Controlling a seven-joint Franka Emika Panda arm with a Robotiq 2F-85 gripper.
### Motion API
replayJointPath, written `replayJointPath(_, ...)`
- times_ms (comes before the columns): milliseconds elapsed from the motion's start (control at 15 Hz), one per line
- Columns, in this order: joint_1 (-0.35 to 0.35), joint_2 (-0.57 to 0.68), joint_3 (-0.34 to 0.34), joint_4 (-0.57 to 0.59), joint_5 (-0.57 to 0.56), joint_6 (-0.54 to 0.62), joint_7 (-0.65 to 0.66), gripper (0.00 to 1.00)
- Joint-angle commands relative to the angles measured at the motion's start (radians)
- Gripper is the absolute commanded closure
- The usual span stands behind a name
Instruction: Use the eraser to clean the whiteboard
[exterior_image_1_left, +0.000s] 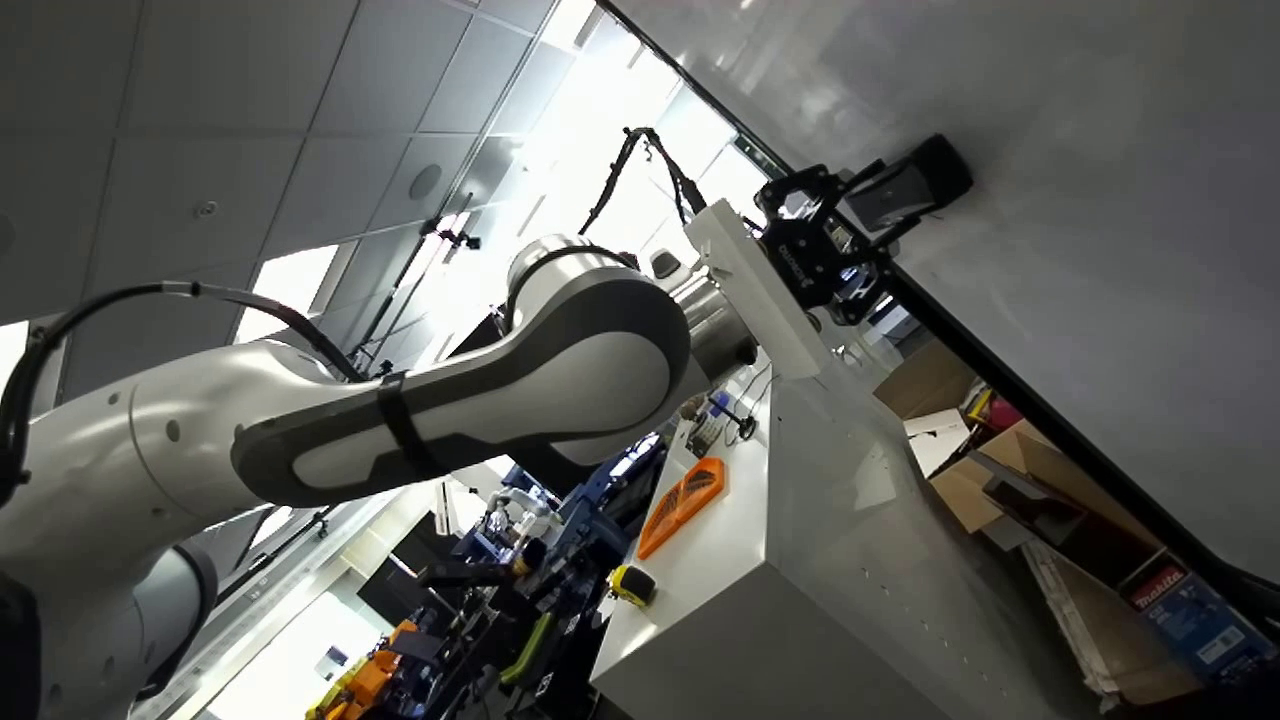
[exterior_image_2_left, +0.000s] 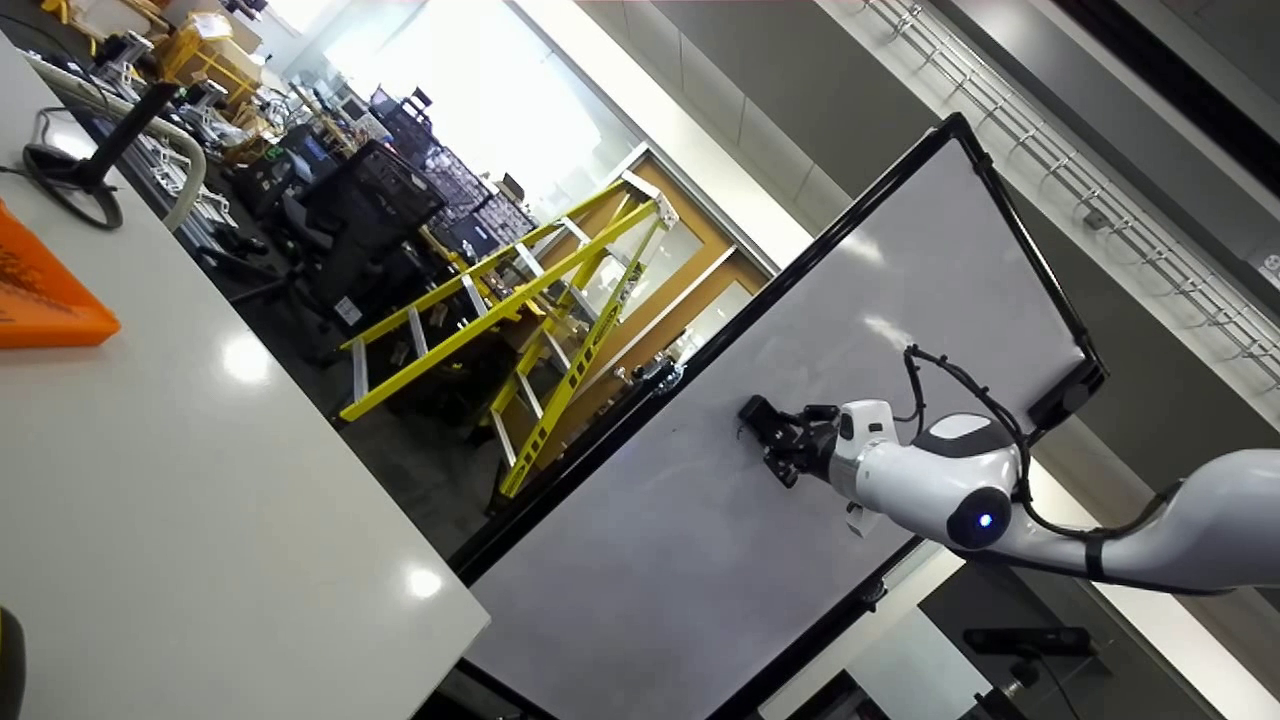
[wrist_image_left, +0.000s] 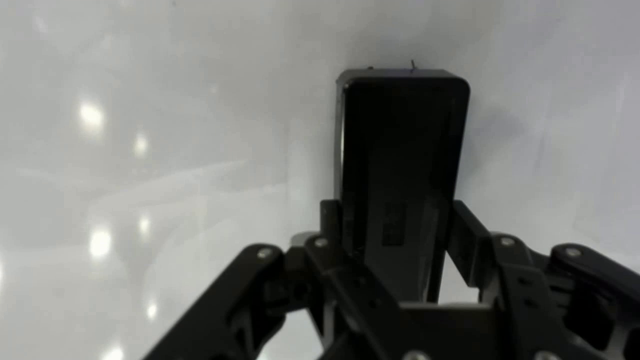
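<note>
The whiteboard (exterior_image_2_left: 680, 530) is a large, glossy pale panel in a black frame, seen in all views. A black block-shaped eraser (wrist_image_left: 400, 150) sits between the fingers of my gripper (wrist_image_left: 394, 215), which is shut on its two long sides. Its far side faces the whiteboard and appears to lie against it; exact contact is hard to tell. A tiny dark mark (wrist_image_left: 413, 65) shows just past the eraser's end in the wrist view. In an exterior view the eraser (exterior_image_1_left: 930, 175) casts a faint shadow on the board.
A white table (exterior_image_1_left: 710, 550) carries an orange object (exterior_image_1_left: 682, 505) and a yellow tape measure (exterior_image_1_left: 632, 585). Cardboard boxes (exterior_image_1_left: 1040, 480) lie near the board's lower edge. A yellow ladder (exterior_image_2_left: 520, 300) stands behind the board's frame in an exterior view.
</note>
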Motion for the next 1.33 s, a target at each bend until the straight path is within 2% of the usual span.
replayJointPath(0, -0.015, 0.057, -0.021, 0.001, 0.0, -0.052, -0.018, 0.7)
replayJointPath(667, 0.001, 0.129, -0.051, -0.055, 0.014, -0.019, -0.09, 0.7)
replayJointPath(1067, -0.007, 0.052, 0.049, -0.082, 0.002, 0.139, -0.039, 0.7)
replayJointPath(1267, 0.008, 0.013, 0.065, -0.106, 0.007, 0.219, -0.029, 0.7)
